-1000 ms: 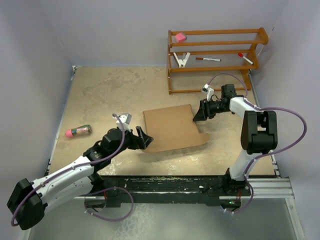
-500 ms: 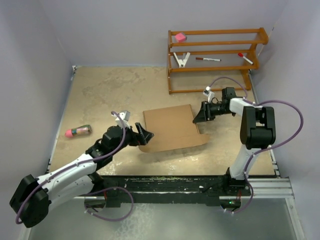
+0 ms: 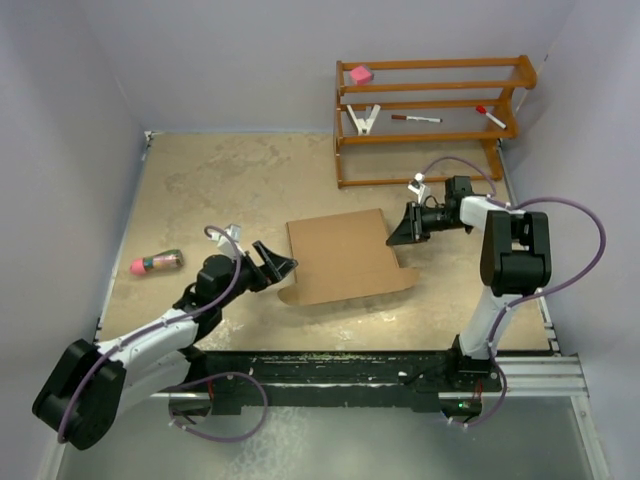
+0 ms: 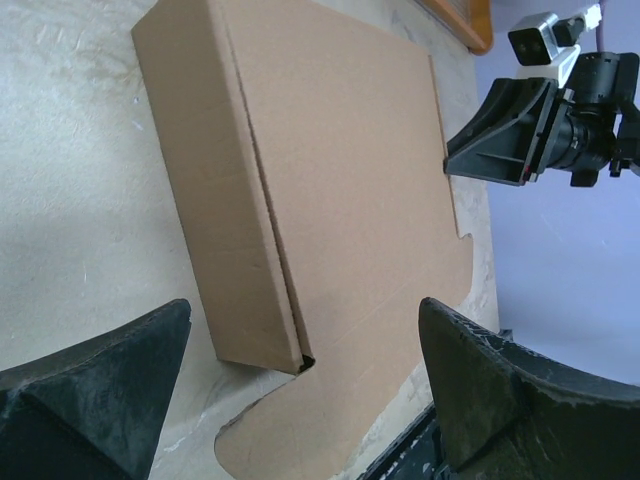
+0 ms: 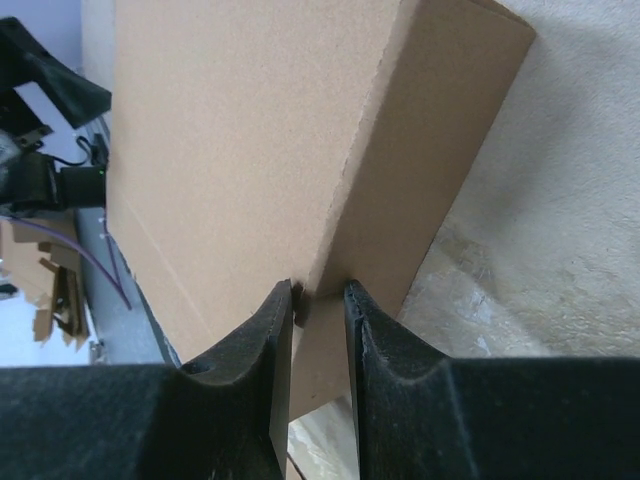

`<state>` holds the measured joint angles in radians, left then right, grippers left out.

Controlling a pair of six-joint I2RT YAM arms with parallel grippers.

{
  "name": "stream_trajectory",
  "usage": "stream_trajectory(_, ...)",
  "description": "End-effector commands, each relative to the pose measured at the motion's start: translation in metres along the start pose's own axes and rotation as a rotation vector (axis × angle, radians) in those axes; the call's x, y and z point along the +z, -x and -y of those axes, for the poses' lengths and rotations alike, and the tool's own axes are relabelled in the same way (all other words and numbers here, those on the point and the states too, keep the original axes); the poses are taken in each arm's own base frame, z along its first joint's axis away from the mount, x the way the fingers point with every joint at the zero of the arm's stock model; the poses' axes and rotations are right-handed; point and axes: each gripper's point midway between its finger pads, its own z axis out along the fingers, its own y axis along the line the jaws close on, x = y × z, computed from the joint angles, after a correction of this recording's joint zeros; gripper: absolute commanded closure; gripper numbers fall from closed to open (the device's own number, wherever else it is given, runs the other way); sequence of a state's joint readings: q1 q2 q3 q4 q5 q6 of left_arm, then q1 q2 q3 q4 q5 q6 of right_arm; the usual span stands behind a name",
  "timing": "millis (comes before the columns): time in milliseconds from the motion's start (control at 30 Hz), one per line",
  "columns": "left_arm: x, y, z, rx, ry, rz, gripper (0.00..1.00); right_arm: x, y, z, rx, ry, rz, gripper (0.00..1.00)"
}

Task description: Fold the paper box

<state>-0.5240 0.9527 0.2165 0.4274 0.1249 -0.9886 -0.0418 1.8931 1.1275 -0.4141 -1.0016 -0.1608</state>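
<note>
Left pincer [image 3: 274, 258] spread wide, just beside the paper box [image 3: 340, 255], holding nothing. Box lies mid-surface [image 3: 220, 180], between both arms. Right pincer [image 3: 394, 236] pinches its right edge. Risk: with the left side unanchored, any pull could drag the box or strip the thin edge free.

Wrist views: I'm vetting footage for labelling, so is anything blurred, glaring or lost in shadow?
Left wrist: the brown corrugated-cardboard paper box is sharp, evenly lit, no glare; the left gripper is dark, low in detail. Right wrist: the right gripper looms large and dark at the bottom, cardboard grain crisp, the beige table bright beside it.
</note>
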Motion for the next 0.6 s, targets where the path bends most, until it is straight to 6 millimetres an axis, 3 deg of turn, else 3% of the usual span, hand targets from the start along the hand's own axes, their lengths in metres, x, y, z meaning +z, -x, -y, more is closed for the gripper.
stream_trajectory(0,0.007,0.008,0.017,-0.074,-0.089,0.028,0.02,0.001,-0.008,0.021,0.046,-0.033,-0.008,0.77)
stream_trajectory(300,0.024,0.003,0.012,-0.130,-0.117,0.021,0.02,-0.001,-0.012,0.030,0.103,-0.010,0.005,0.81)
stream_trajectory(567,0.032,-0.005,-0.008,-0.167,-0.070,0.025,0.02,-0.004,-0.016,0.041,0.134,-0.033,0.003,0.85)
